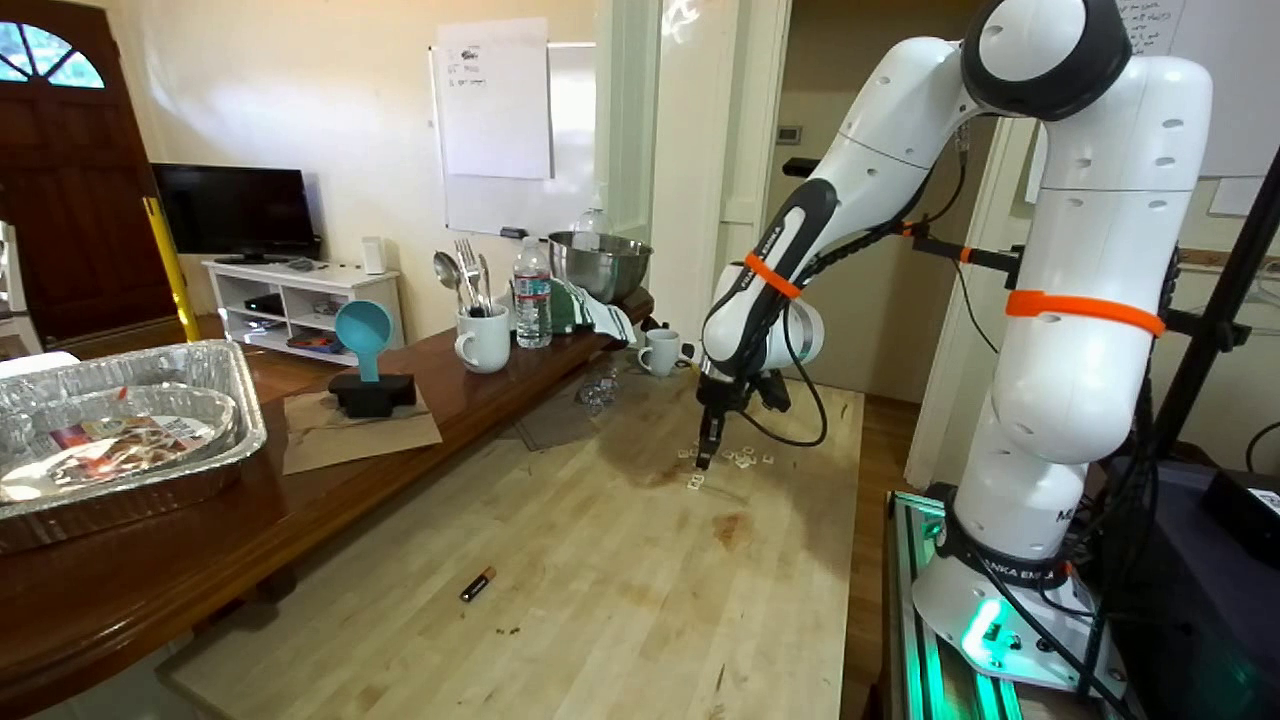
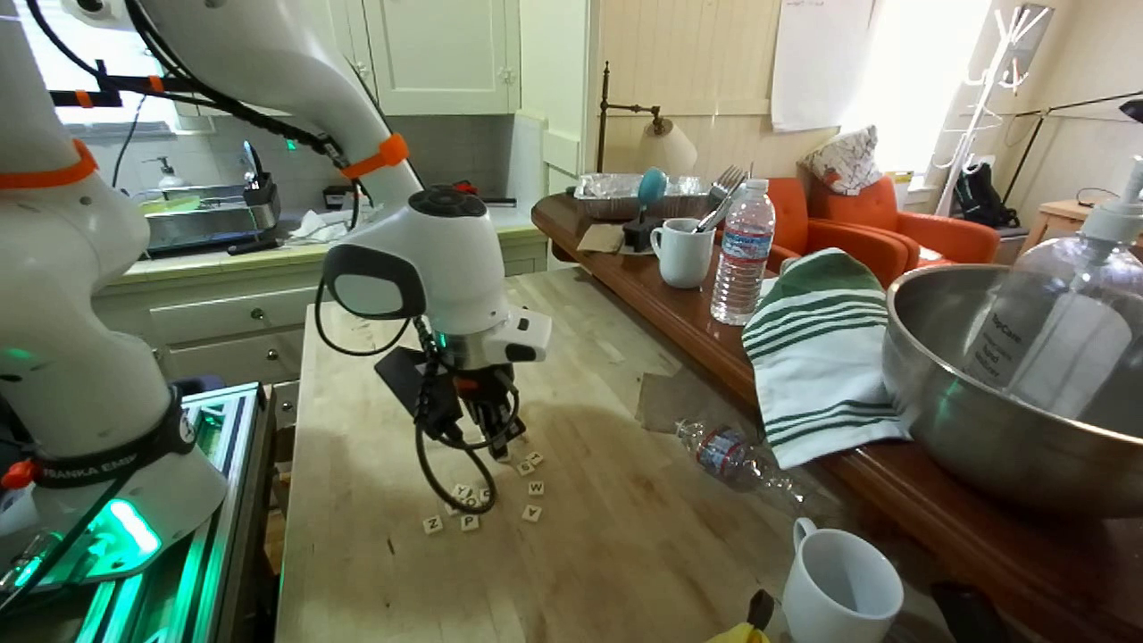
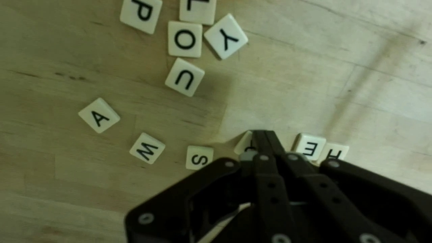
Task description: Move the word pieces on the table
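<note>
The word pieces are small cream letter tiles lying loose on the pale wooden table [image 2: 571, 572]. In the wrist view, the O tile [image 3: 185, 39], Y tile [image 3: 226, 36], P tile [image 3: 141, 15] and U tile [image 3: 185, 77] cluster at the top. Below them run the A tile [image 3: 99, 115], W tile [image 3: 147, 148] and S tile [image 3: 199, 157]. My gripper [image 3: 264, 132] points down at the tabletop, fingertips pressed together. A tile [image 3: 243, 143] sits partly hidden at its left finger; whether they touch I cannot tell. To the right, the E tile [image 3: 310, 146] adjoins the H tile [image 3: 334, 152].
A battery [image 1: 478, 584] lies on the table nearer that exterior camera. Along one side runs a raised dark wood counter [image 1: 420, 400] with a mug of cutlery [image 1: 484, 340] and a steel bowl [image 2: 929, 393]. A crumpled bottle [image 2: 728, 455] and white mug [image 2: 839, 585] stand below it.
</note>
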